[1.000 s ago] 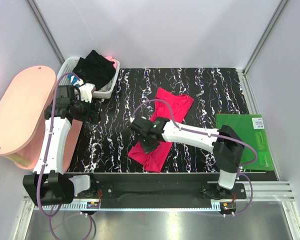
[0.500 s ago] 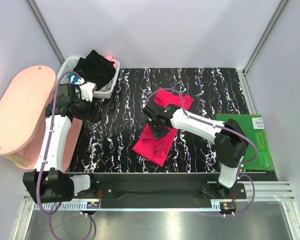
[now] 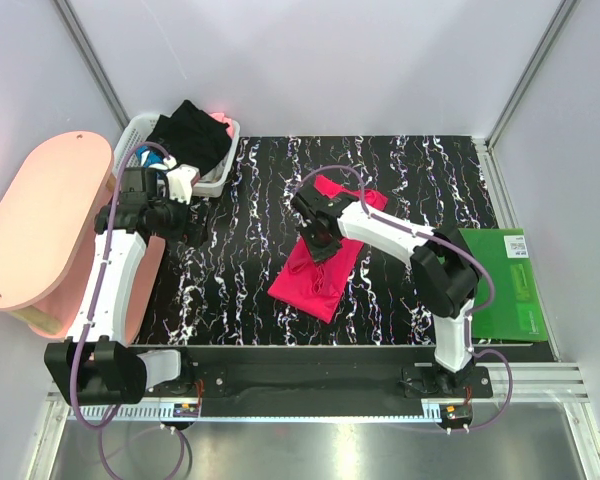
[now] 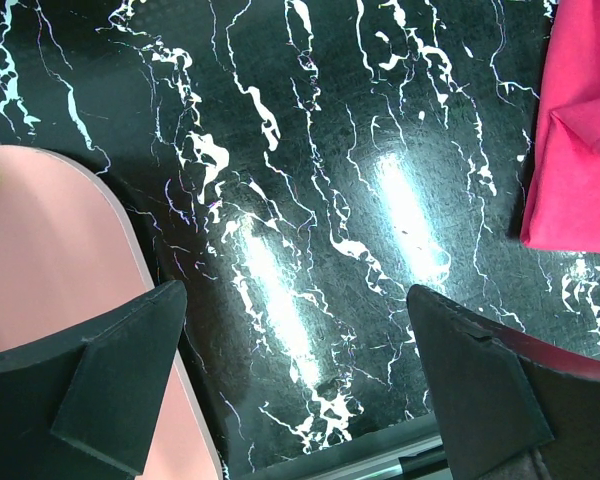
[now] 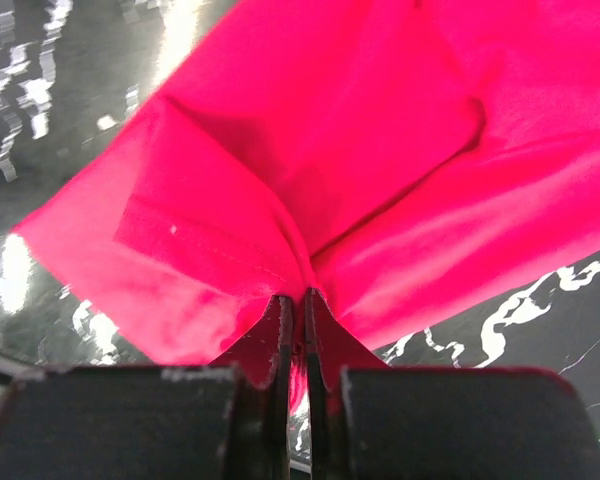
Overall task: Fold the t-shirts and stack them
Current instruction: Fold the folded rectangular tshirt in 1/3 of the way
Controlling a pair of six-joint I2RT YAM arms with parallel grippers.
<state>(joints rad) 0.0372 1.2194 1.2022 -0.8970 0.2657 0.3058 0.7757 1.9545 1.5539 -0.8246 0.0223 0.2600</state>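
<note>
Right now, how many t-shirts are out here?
2. The pinkish-red t-shirt lies on the table, pinched in the right fingers; the black t-shirt is heaped in the white basket at the far left corner. More may hide beneath it.

Showed pale lilac-grey walls (image 3: 310, 60) on three sides, aluminium posts (image 3: 88, 60) slanting at back corners. Had glossy black desk (image 3: 230, 280) veined white, with two glare streaks (image 4: 410, 215) from overhead light. Kept pink oval board (image 3: 40, 220) at left, over desk's edge. Ended in brushed metal strip (image 3: 310, 445) along near side.
</note>
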